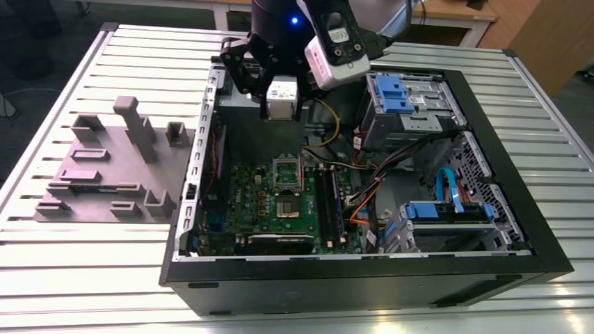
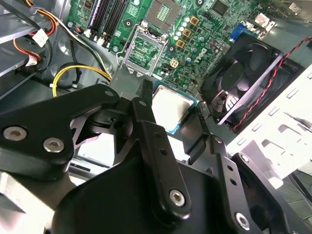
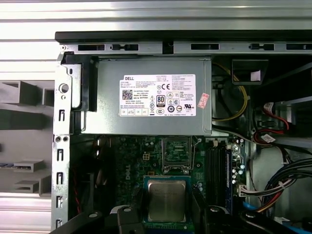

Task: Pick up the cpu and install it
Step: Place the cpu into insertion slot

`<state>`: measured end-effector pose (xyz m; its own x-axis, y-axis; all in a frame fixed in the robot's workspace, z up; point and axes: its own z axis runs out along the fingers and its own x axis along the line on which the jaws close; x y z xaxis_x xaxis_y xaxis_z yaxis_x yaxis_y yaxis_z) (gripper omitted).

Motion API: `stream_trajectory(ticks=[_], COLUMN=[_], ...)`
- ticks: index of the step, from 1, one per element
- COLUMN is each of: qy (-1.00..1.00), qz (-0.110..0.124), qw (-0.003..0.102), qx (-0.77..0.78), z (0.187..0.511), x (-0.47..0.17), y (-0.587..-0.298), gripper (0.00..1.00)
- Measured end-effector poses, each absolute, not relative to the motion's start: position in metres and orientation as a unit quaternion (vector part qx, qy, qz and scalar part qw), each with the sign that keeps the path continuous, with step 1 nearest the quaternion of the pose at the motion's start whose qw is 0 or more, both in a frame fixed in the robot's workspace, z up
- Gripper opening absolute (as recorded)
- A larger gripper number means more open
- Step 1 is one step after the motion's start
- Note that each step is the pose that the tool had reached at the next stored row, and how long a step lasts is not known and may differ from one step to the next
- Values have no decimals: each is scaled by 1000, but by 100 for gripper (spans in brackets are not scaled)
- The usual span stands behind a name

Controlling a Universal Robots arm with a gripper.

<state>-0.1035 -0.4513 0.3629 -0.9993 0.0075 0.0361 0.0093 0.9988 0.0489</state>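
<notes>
The cpu [image 2: 170, 108], a flat square chip with a silvery top and a thin green edge, is held by its two opposite edges between my black fingers [image 2: 146, 105]. My gripper [image 1: 281, 97] hangs above the open computer case, over its far end in the exterior view, shut on the cpu [image 3: 166, 199]. Below lies the green motherboard [image 1: 264, 209] with its open socket [image 1: 289, 203] and the silver hinged frame [image 1: 288, 171] raised. In the second wrist view the socket [image 2: 163, 12] and the frame [image 2: 141, 48] lie beyond the chip.
A grey power supply [image 3: 151, 95] fills the case's far end. The case also holds a black fan [image 2: 243, 83], memory slots [image 1: 330, 202], loose cables [image 1: 371, 188] and blue-tabbed drive cages [image 1: 404, 97]. A grey fixture block [image 1: 111, 167] stands on the ribbed table at the exterior view's left.
</notes>
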Motion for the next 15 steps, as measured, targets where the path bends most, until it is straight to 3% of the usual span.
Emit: stream_trajectory(ticks=[15], qy=[-1000], qz=[-24], qw=[18], qx=[-4], z=[363], x=[-109], y=[-451], gripper=[47])
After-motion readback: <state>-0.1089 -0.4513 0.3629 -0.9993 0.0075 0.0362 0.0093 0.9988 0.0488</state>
